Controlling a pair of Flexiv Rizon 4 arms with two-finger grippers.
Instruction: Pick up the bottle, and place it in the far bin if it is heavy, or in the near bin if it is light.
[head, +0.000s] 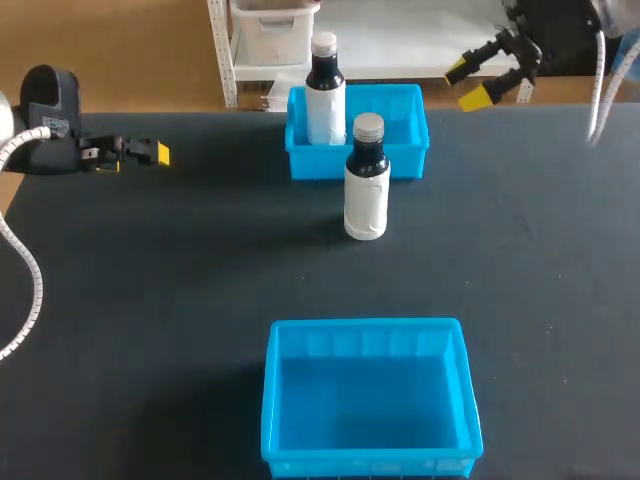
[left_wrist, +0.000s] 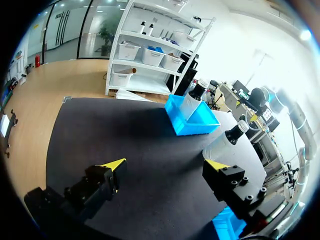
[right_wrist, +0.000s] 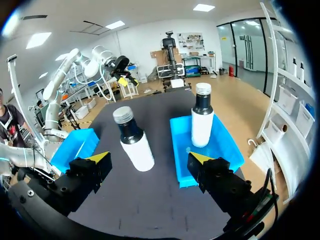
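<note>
Bottle (head: 366, 180) upright on the counter (head: 150, 300), beyond the near bin (head: 366, 325), just short of the far bin (head: 410, 160) holding a second bottle (head: 324, 100). Left claw (left_wrist: 166, 165), right claw (head: 466, 84) both wide, empty, well apart from it — grip the white body, lift straight to judge weight.

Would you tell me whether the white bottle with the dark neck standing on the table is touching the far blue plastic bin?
Apart. The right wrist view shows bare black table between the bottle and the bin.

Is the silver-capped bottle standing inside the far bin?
No, the silver-capped bottle stands on the table in front of the far bin, outside it.
</note>
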